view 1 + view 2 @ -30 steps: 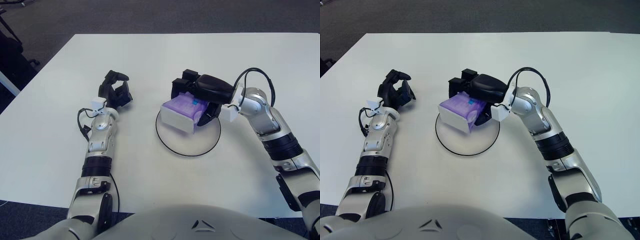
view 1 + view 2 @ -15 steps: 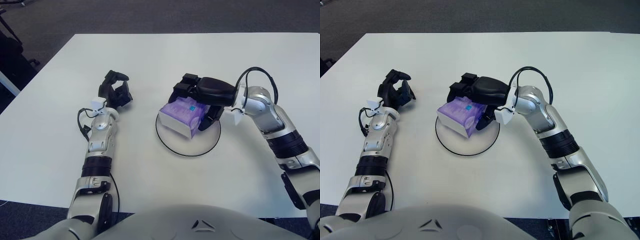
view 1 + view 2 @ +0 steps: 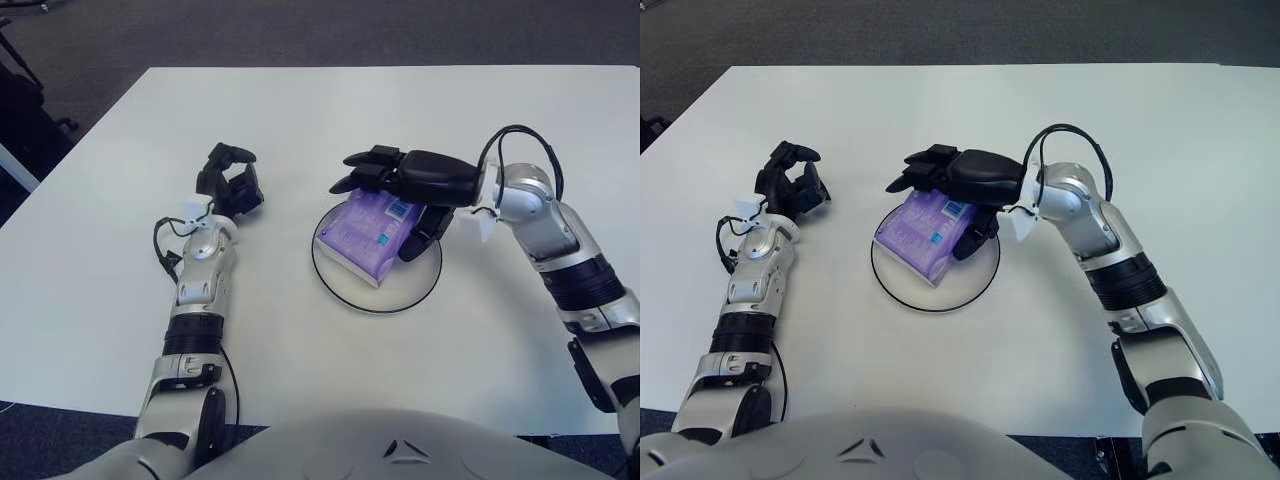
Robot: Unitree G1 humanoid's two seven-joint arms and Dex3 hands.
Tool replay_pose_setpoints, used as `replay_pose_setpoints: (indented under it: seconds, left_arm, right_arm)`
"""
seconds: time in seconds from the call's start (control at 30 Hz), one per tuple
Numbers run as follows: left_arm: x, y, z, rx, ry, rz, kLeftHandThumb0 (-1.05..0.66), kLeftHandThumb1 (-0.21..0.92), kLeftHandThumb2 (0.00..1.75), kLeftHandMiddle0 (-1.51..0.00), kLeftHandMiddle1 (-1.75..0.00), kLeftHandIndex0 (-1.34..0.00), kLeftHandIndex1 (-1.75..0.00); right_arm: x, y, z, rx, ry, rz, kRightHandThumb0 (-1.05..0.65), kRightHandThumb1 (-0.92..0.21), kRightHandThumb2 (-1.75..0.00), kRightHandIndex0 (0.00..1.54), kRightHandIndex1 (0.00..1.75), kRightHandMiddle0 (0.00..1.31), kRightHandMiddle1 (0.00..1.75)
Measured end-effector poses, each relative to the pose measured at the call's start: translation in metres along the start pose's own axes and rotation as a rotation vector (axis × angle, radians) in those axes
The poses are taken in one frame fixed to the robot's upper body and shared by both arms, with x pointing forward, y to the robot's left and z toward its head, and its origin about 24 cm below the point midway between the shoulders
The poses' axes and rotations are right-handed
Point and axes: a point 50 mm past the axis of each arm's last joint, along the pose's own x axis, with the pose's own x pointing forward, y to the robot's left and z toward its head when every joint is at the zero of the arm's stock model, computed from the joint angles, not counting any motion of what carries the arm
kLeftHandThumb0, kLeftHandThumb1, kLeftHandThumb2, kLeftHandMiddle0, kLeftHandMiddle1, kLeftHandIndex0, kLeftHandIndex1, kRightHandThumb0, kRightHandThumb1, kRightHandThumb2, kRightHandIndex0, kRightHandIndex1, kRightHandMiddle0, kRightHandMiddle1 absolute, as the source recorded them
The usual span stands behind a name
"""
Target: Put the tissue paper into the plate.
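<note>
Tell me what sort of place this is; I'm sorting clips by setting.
Probably an office or lab: a plain white table on dark grey carpet, with only a plate and a purple tissue pack under the right hand.

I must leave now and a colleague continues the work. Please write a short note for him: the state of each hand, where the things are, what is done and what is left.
Right hand: fingers spread above the tissue pack, thumb low at its right side; it seems to hold nothing.
Left hand: idle, fingers curled, empty, shown left of the plate.
Tissue pack: lying in the plate, purple face up.
Done: the pack appears placed in the plate.
Left: lift the right hand clear and check that the pack stays in the plate.
</note>
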Motion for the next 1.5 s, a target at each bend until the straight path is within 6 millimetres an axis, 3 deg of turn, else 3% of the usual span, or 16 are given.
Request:
replay_pose_setpoints:
  seconds: [0.57, 0.77, 0.93, 0.97, 1.03, 1.13, 1.27, 1.5]
  left_arm:
    - [0.001, -0.001, -0.001, 0.001, -0.013, -0.023, -0.41, 0.55, 1.03, -1.03, -1.75, -0.44, -1.75]
    - [0.002, -0.001, 0.0, -0.002, -0.019, -0.03, -0.41, 0.56, 1.02, -1.04, -1.75, -0.43, -1.75]
    - [0.002, -0.002, 0.0, -0.002, -0.025, -0.035, -0.41, 0.56, 1.01, -1.03, -1.75, -0.43, -1.75]
    - [0.002, -0.001, 0.0, -0.002, -0.024, -0.035, -0.41, 0.56, 1.01, -1.03, -1.75, -0.43, -1.75]
    - [0.002, -0.001, -0.001, 0.0, -0.022, -0.035, -0.41, 0.56, 1.01, -1.03, -1.75, -0.43, -1.75]
    - [0.002, 0.001, -0.002, 0.004, -0.021, -0.036, -0.41, 0.57, 1.01, -1.04, -1.75, -0.42, -1.75]
    - [0.002, 0.0, -0.001, 0.004, -0.026, -0.04, -0.41, 0.57, 1.0, -1.04, -1.75, -0.42, -1.75]
    - [0.003, 0.0, -0.001, 0.002, -0.032, -0.044, -0.41, 0.57, 1.0, -1.04, -1.75, -0.42, -1.75]
  right_arm:
    - [-0.023, -0.037, -0.007, -0.035, 0.08, 0.028, -0.9, -0.7, -0.5, 0.0, 0.0, 0.0, 0.17]
    - [-0.037, -0.063, -0.017, -0.064, 0.133, -0.003, -0.94, -0.72, -0.47, 0.05, 0.02, 0.0, 0.27]
    - [-0.053, -0.079, -0.02, -0.09, 0.191, -0.076, -0.98, -0.81, -0.34, 0.19, 0.14, 0.0, 0.48]
    - [-0.055, -0.08, -0.021, -0.079, 0.202, -0.088, -0.99, -0.81, -0.33, 0.2, 0.15, 0.0, 0.5]
    - [-0.056, -0.081, -0.025, -0.052, 0.215, -0.1, -1.01, -0.84, -0.26, 0.13, 0.45, 0.0, 0.58]
    - [-0.057, -0.079, -0.033, 0.002, 0.228, -0.105, -1.03, -0.85, -0.21, 0.05, 0.64, 0.0, 0.61]
    - [-0.06, -0.077, -0.043, 0.055, 0.264, -0.094, -1.03, -0.84, -0.19, 0.01, 0.66, 0.0, 0.61]
    - [-0.07, -0.075, -0.059, 0.126, 0.324, -0.126, -1.0, -0.84, -0.19, 0.0, 0.5, 0.0, 0.51]
